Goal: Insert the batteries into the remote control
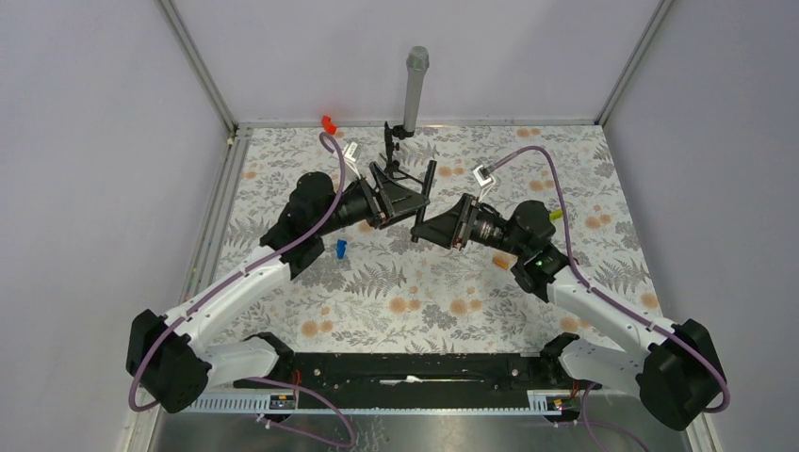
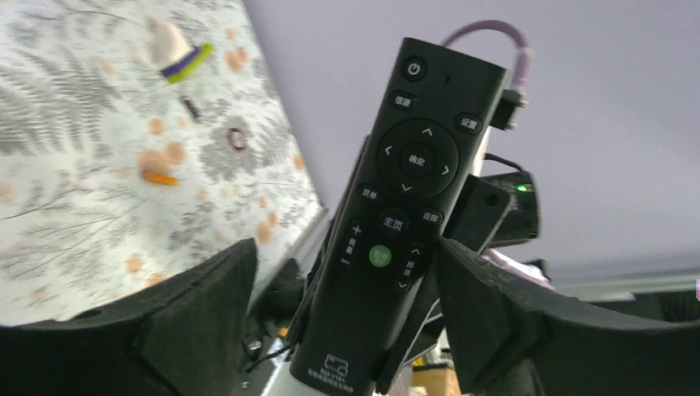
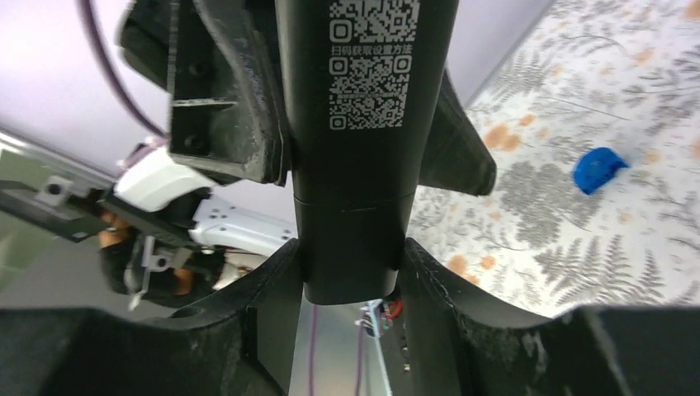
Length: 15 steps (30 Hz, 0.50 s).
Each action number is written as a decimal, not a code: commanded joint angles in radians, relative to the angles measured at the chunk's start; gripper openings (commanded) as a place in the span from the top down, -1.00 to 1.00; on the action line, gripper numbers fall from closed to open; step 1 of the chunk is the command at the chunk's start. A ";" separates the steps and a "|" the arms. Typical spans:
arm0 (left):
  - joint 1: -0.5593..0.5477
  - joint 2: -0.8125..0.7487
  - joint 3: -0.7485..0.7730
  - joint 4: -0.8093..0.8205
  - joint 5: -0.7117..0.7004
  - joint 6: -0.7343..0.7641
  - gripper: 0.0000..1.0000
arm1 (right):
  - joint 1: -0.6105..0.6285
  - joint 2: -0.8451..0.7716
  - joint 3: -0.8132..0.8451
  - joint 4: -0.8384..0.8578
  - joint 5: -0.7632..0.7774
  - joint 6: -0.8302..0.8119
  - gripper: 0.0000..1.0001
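The left wrist view gives us the remote (image 2: 404, 214) face on, its buttons toward that camera, standing tilted between the fingers (image 2: 487, 313) of the left gripper (image 2: 345, 252). That gripper is spread wide. One finger comes just beside the remote's edge and the other stands off with a clear gap, so it has hold of nothing. The right wrist view shows what that one hides: the remote's plain back with its printed code squares. The right gripper (image 3: 347, 256) is closed on the remote's lower end, a finger pressed against each side. There we also see the left gripper's fingers flanking the remote farther up, and a blue piece (image 3: 598, 169) lying on the table (image 1: 415, 292) off to one side of the right gripper. Only the left wrist view picks out a battery (image 2: 157, 176) clearly, lying on its side on the patterned cloth well away from the left gripper. From above the same orange battery (image 1: 497, 262) sits just beside the right arm's wrist, behind the right gripper. In the top view the remote itself shows as a thin dark bar between the grippers, and the pose is plain. Both arms reach forward with elbows out and wrists turned inward, so the two grippers face each other, tip to tip, raised off the table.
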 commanded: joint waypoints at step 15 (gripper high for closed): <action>0.004 0.009 0.179 -0.428 -0.379 0.490 -0.55 | 0.183 0.158 0.249 -0.554 0.417 -0.647 0.23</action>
